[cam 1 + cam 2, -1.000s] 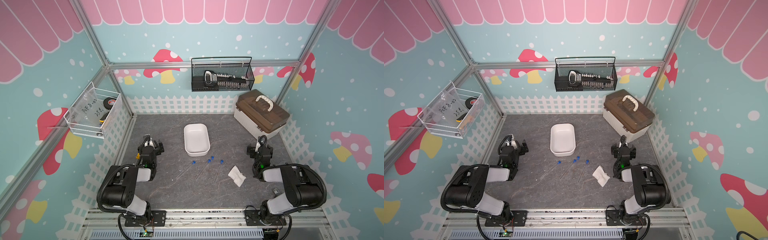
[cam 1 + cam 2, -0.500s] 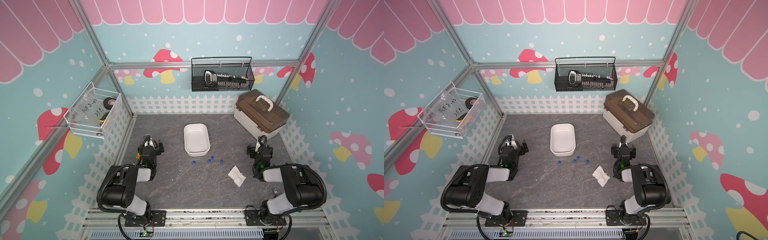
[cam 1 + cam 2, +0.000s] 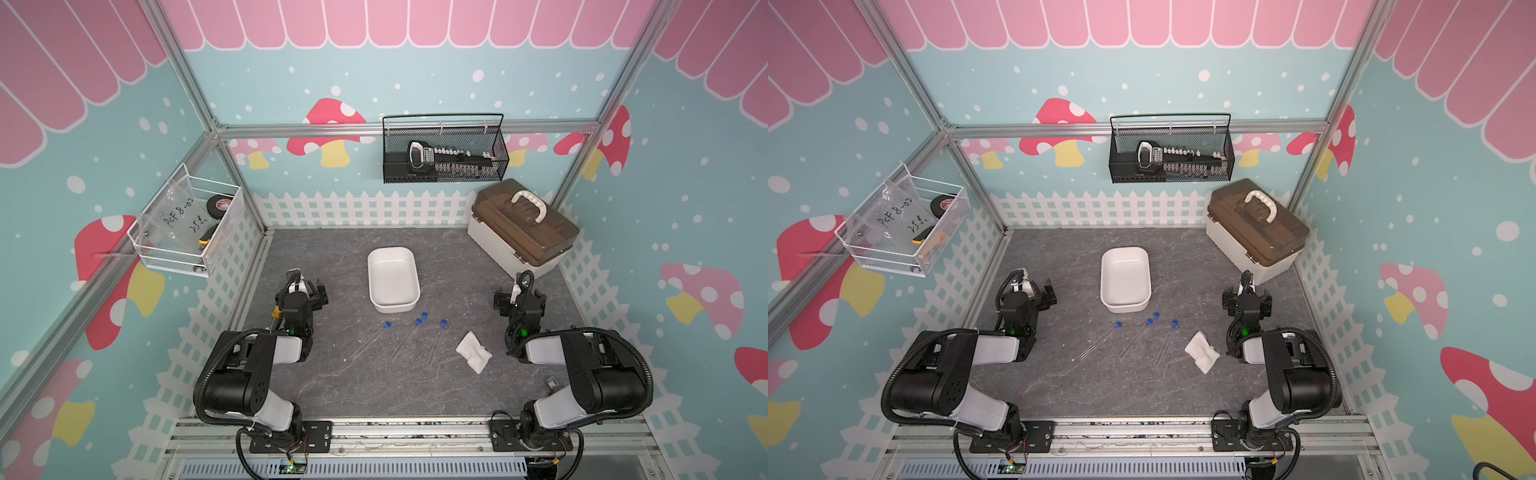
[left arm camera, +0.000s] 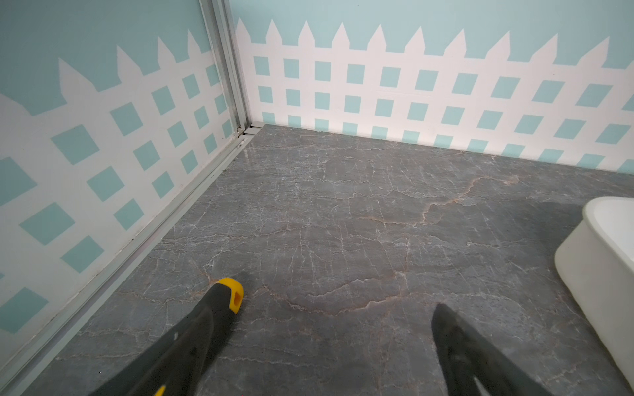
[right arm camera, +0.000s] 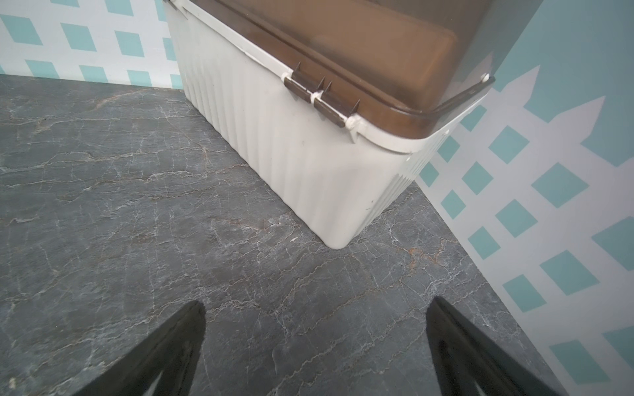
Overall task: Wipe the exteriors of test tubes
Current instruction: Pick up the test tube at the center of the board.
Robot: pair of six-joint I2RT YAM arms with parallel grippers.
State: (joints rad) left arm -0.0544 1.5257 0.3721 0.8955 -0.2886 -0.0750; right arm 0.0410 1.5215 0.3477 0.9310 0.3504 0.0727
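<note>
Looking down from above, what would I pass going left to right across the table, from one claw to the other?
left gripper → test tubes → white cloth → right gripper

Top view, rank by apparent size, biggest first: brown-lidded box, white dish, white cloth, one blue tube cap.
In a top view:
1. brown-lidded box
2. white dish
3. white cloth
4. blue tube cap
No close calls.

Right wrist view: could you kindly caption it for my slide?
Open right gripper over grey tabletop, facing the white storage box with its brown lid.
</note>
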